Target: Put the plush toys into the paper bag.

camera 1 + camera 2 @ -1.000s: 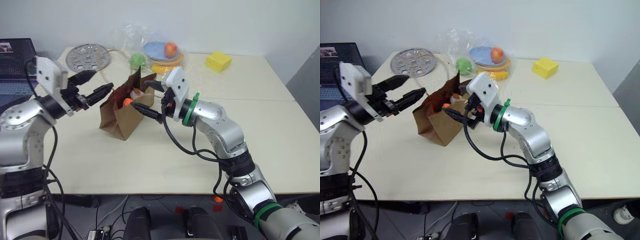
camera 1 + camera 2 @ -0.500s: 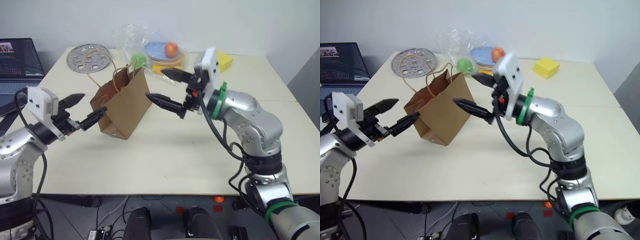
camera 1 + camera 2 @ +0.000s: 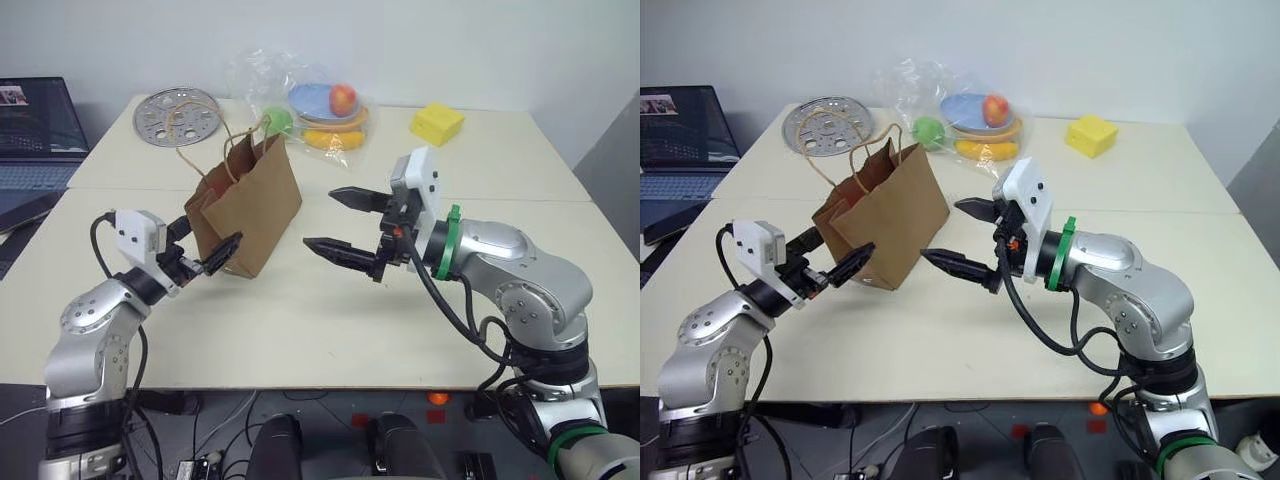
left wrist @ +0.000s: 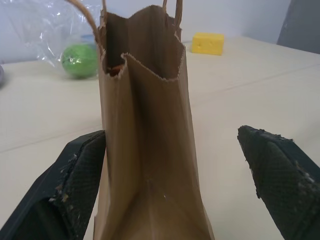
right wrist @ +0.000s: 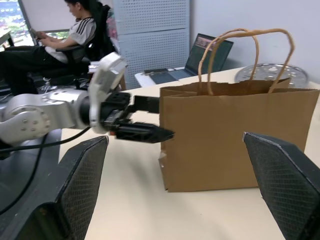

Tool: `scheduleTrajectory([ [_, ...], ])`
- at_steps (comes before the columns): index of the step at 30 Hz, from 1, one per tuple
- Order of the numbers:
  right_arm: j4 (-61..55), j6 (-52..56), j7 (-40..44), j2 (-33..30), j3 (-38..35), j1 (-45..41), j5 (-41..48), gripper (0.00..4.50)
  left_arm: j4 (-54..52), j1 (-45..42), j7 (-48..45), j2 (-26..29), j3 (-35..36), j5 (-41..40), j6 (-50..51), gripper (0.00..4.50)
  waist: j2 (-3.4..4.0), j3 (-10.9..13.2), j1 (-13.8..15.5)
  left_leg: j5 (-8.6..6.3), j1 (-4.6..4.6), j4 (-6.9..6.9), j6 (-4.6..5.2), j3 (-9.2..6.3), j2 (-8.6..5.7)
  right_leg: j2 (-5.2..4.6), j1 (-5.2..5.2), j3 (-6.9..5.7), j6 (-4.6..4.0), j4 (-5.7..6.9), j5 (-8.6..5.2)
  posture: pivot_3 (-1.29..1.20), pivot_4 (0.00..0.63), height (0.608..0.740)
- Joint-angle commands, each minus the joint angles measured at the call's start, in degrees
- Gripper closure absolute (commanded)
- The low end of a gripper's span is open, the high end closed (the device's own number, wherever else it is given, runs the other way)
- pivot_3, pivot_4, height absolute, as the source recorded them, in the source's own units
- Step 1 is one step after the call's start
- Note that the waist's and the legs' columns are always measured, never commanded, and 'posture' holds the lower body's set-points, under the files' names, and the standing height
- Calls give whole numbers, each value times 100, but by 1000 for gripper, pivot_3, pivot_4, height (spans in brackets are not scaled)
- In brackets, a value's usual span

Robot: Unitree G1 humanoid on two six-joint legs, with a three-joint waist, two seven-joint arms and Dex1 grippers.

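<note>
Paper bag [image 3: 248, 207]: stood upright on desk [image 3: 330, 310]; left claw [image 3: 205, 253] and right claw [image 3: 345, 223] released; filling judged complete, left claw moving in to grip bag's side.

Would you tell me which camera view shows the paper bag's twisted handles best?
The right wrist view: both handles arch whole above the paper bag. The eye views show them as thin loops; the left wrist view cuts them off.

You get bright, even light from overhead; shadows on the counter [image 3: 330, 310] lie soft and faint. The paper bag [image 4: 145, 150] reads sharp, while the wrist views blur slightly toward their backgrounds.
</note>
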Motion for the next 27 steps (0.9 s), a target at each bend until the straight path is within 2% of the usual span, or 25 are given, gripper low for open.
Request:
scheduleTrajectory([
  [1, -261, 70, 24, -159, -193, -95, 218, 0, 117, -140, 227, -132, -144, 262, -323, 34, 0, 0, -7, 0, 0, -1, 1, 3, 0, -1, 1, 4, 0, -2, 0, 0, 150, 740],
  [7, -214, 57, -87, -341, -250, -103, 278, 0, 315, -68, 662, -443, -345, 578, -457, 34, -1, 0, -7, 0, -1, -2, 4, 6, 3, 2, 0, 4, 3, -6, 1, 0, 150, 740],
  [10, -165, -10, -135, -394, -253, -38, 212, 0, 290, -125, 739, -548, -350, 545, -501, 609, -1, 0, -8, 0, 0, -2, 4, 4, 4, 4, 0, 2, 3, -4, 1, 0, 150, 740],
  [22, -139, -173, -334, -531, -326, 145, 52, 0, 398, -400, 757, -489, -296, 465, -452, 4257, -1, 0, -8, 0, -1, -1, 4, 4, 2, 3, 1, 4, 4, -6, 2, 0, 150, 740],
  [23, -138, -183, -347, -549, -341, 157, 46, 0, 418, -449, 731, -467, -290, 447, -446, 4478, -1, 0, -6, 1, -1, -1, 5, 4, 2, 3, 1, 3, 4, -6, 2, 0, 150, 740],
  [27, -241, -73, -317, -784, -629, 162, 163, 0, 355, -973, 265, -263, -439, 93, 25, 4478, -4, 2, 5, 1, -4, 0, 5, 2, 0, 4, 0, 1, 5, -6, 2, 0, 150, 740],
])
